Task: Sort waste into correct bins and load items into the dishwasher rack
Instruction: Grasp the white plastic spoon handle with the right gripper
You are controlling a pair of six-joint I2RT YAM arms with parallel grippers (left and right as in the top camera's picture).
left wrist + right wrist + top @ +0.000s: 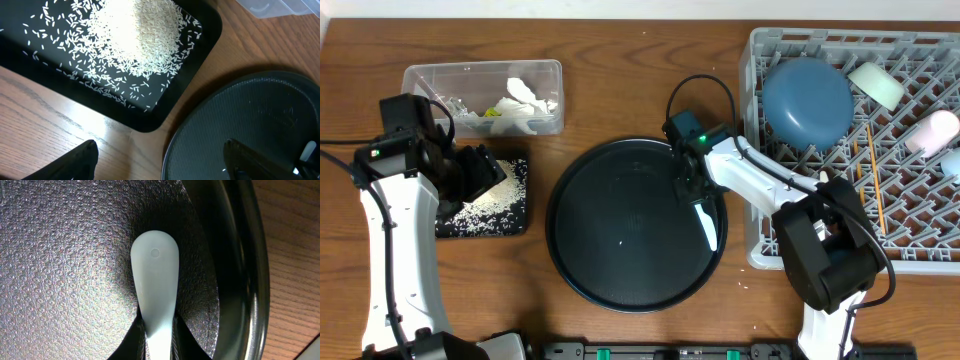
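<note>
spoon (155,275) handle — cut off below | rack (880,40) — cropped right

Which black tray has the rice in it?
The small rectangular black tray on the left, with white rice heaped in it. The big round tray carries a pale spoon instead.

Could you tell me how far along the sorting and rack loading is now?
Done: tissues sit in the clear tub, rice lies in the black rectangular tray, and the blue bowl, chopsticks and a white cup are in the dishwasher rack. In hand: the right gripper is shut on a pale-blue spoon on the round black tray. Remaining: racking that spoon.
</note>
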